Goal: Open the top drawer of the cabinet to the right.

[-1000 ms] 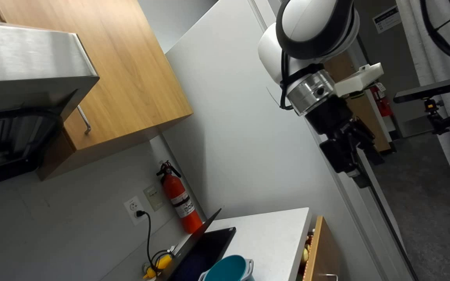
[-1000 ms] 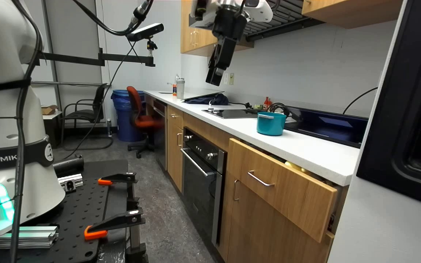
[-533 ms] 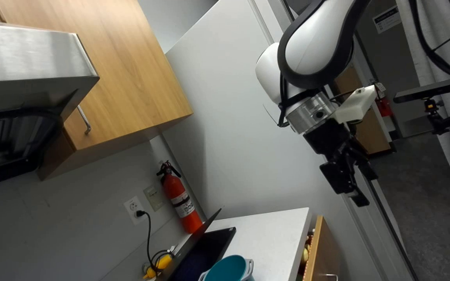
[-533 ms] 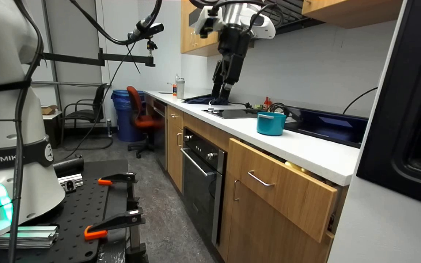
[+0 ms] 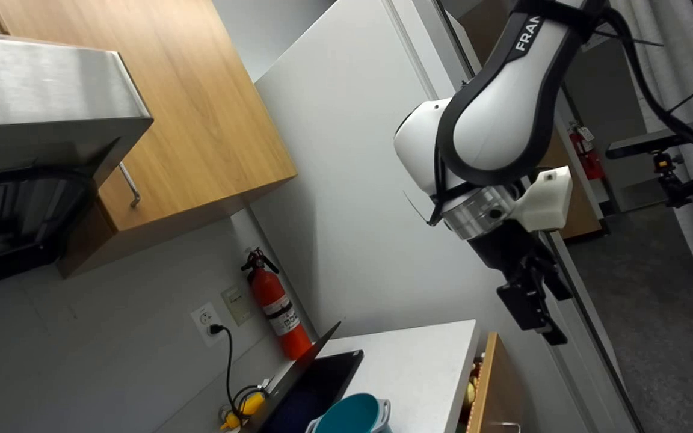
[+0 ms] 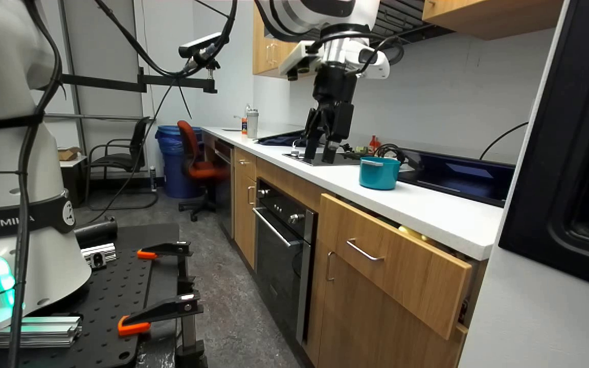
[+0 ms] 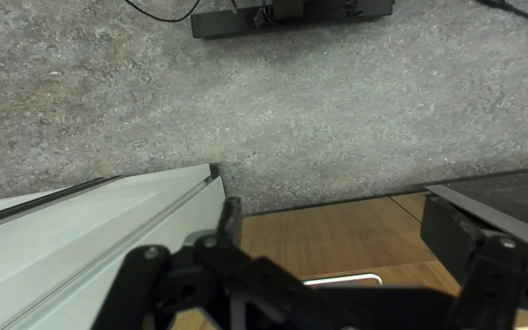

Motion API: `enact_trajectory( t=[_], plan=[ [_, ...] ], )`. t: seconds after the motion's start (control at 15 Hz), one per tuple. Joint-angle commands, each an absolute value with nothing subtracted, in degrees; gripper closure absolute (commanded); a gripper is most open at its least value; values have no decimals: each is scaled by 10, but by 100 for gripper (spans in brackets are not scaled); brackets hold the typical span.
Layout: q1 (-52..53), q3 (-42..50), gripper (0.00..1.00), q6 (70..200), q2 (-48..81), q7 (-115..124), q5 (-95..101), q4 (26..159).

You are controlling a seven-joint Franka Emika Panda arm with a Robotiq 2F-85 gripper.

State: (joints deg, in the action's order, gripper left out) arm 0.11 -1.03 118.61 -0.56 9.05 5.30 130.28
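Gripper [image 7: 335, 224] held above the level of the countertop [image 6: 443, 217], fingers [image 7: 449, 238] spread, nothing pinched.

The top drawer [image 6: 402, 268] is seen partly drawn out, just under the countertop's front edge. The step in hand is judged to be a reach for its handle [image 7: 346, 278], below that edge, so that it may be pulled farther. The fingers appear parted along the bar rather than across it; a wrist turn will probably be needed before it can be straddled. Descent is best made outside the countertop's front edge, and the pull kept square to it. Clearance should be given to the teal pot [image 6: 379, 176] on the countertop and to the tall white-grey panel [image 5: 382, 210] at its end. Room for drawing back is offered over the floor [image 7: 291, 114] in front of the countertop.
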Motion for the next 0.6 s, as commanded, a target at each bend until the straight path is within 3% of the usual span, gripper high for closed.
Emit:
enact_trajectory(
  t=[0.0, 0.53],
  plan=[
    [3, -9, 0, 1190, 0, 90, 59, 1302],
    [3, -8, 0, 1191, 4, 90, 60, 1302]
  ],
)
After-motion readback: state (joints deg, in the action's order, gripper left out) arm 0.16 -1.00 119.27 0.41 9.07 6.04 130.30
